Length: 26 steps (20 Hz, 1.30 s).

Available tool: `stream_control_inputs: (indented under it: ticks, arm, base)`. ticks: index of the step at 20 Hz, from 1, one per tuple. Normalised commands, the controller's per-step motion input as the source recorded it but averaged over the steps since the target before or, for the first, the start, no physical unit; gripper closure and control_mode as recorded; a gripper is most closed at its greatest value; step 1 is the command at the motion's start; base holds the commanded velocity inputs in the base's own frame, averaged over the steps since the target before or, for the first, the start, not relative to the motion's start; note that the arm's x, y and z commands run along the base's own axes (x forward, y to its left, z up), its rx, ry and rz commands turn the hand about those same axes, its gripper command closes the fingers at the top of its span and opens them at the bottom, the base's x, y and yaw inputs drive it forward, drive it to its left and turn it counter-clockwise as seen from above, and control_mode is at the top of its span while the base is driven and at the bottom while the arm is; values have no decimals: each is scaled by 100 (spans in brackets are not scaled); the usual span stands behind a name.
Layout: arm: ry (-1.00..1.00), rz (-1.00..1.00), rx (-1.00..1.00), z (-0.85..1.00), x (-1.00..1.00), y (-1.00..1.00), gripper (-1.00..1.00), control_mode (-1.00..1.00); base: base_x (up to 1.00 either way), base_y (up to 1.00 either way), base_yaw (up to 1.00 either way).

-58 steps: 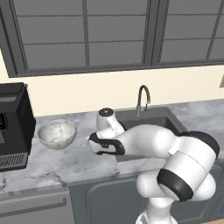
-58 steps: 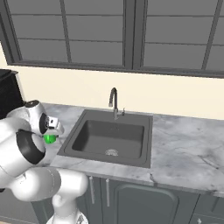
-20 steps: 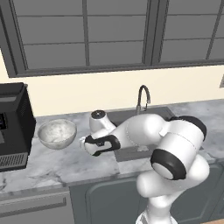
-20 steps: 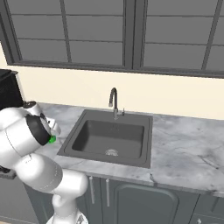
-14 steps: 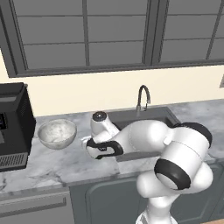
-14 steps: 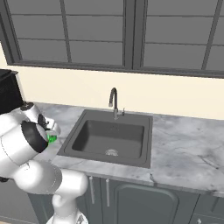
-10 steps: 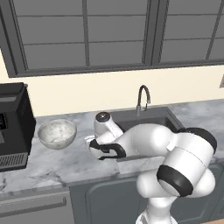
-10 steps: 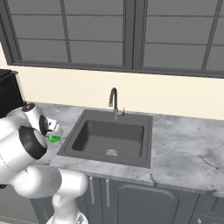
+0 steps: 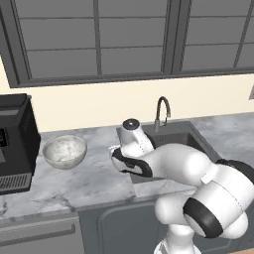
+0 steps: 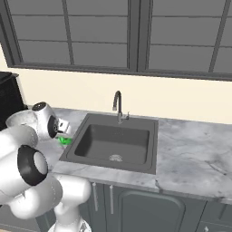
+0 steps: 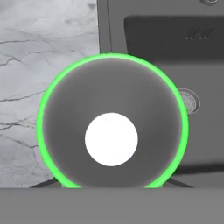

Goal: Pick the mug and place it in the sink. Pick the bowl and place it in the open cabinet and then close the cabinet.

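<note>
Marble counter (image 9: 89,181), green mug (image 11: 112,127), sink (image 10: 113,145)

Layout only: my arm (image 9: 178,168) is reaching across the counter (image 9: 74,183), hand sitting just left of the sink (image 10: 113,145). The mug (image 11: 112,131) is held in my gripper, mouth up, straddling the counter edge and the sink's left rim in the hand view; in the right base view the mug (image 10: 65,141) is peeking out between my wrist and the basin. The bowl (image 9: 64,150) is sitting on the counter well left of my hand, with the coffee machine (image 9: 15,141) just left of it. The faucet (image 10: 118,106) is standing behind the basin, drain (image 10: 115,158) toward the front. Windows (image 9: 99,39) are running above the back wall.
</note>
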Motion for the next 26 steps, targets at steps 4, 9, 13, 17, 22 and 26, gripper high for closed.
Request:
stream_control_inputs:
  ticks: [4, 9, 13, 17, 22, 26]
  arm:
    - [1, 0, 0, 1, 33, -63, 100, -100]
    - [-1, 0, 0, 0, 49, -48, 100, -100]
    - [0, 0, 0, 0, 41, -62, 100, -100]
    - [1, 0, -1, -1, 24, -30, 100, -100]
    - [0, 0, 0, -28, 30, -23, 100, -100]
    - [5, 0, 0, -32, 31, -46, 100, -100]
  base:
    - [0, 0, 0]
    - [0, 0, 0]
    - [0, 0, 0]
    - [0, 0, 0]
    - [0, 0, 0]
    - [0, 0, 0]
